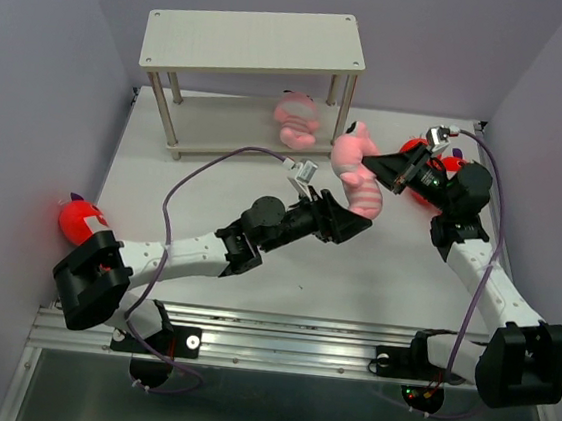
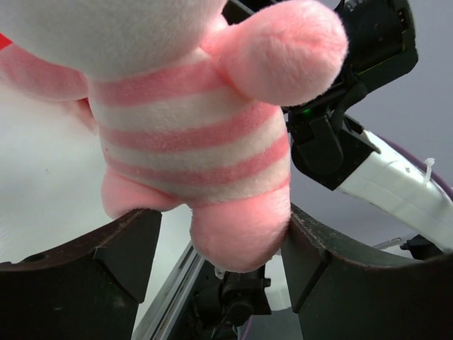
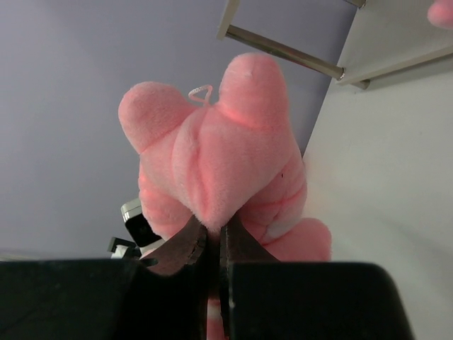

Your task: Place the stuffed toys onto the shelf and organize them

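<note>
- If the right gripper (image 1: pixel 378 165) lets go too soon, the striped pig (image 1: pixel 355 173) could drop onto the table (image 1: pixel 254 278); the left gripper (image 1: pixel 359 219) does not look like it is squeezing yet, so nothing else would hold the toy up.
- If both arms pull at once, the pig could slip out of the small pinch; the right side holds only a little fold of fur, and that is not much to hang on to.
- Both grippers are very close to each other; one wrong move could make them bump.
- The right fingers (image 3: pixel 191 244) are almost shut, with a fold of the pig's soft head pinched between them; the right arm reaches up from the near right corner and bends in, so its gripper points left at the pig.
- The left fingers (image 2: pixel 134 241) stand wide, one on each side of the pig's bottom and legs; they touch the fur, but I think they are not gripping; the left arm lies long and low across the table, with its gripper tipped up under the pig.
- The pig hangs in the air above the table, in front of the shelf (image 1: pixel 253 42) and a bit to its right; it is not on the shelf yet.
- A second pig (image 1: pixel 297 120) sits on the low board of the shelf; one red shark (image 1: pixel 79 217) lies by the left arm's base; two more red sharks (image 1: pixel 415 147) peek out behind the right arm.
</note>
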Tool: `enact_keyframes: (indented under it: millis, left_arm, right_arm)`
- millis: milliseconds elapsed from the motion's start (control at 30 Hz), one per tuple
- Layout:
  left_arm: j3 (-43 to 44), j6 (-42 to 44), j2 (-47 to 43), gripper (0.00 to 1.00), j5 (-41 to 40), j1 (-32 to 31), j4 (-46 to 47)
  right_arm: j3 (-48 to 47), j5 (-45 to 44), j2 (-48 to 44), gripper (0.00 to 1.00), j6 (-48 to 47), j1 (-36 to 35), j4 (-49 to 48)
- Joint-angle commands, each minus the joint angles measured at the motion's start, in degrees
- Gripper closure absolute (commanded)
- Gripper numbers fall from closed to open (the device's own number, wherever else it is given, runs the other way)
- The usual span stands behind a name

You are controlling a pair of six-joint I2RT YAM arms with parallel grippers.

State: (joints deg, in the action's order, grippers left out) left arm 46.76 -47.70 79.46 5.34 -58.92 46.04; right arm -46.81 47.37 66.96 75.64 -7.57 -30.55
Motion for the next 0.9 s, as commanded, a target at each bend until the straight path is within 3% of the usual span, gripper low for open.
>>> enact_keyframes:
  millis: [0, 167, 467, 600, 667, 867]
  left_arm:
    - [1.93, 0.24, -4.14, 0.25, -2.26, -0.24, 5.38]
    - [1.49, -0.28, -4.84, 0.32, -3.67, -0.32, 5.81]
    - [0.35, -1.25, -5.81, 0.58, -4.73, -0.15, 6.52]
    - [-1.41, -1.69, -7.12, 0.79, -6.92, -0.06, 6.34]
    - [-2.46, -1.52, -8.27, 0.99, -8.15, 0.03, 4.85]
    - [-3.43, 4.01, -12.75, 1.0, -11.14, 0.12, -6.21]
  right_arm:
    - [1.45, -0.27, -1.39, 0.99, 1.44, -0.07, -5.57]
    - [2.77, -0.09, -2.27, 0.99, 0.83, -0.07, -6.28]
    - [4.62, 0.44, -3.41, 0.99, -1.1, -0.07, -6.28]
    - [4.79, 0.7, -3.94, 0.99, -2.24, -0.07, -6.37]
    - [4.88, 0.96, -4.12, 0.99, -3.12, -0.07, -6.37]
    - [3.74, 3.51, -4.47, 0.89, -10.14, -0.07, -6.19]
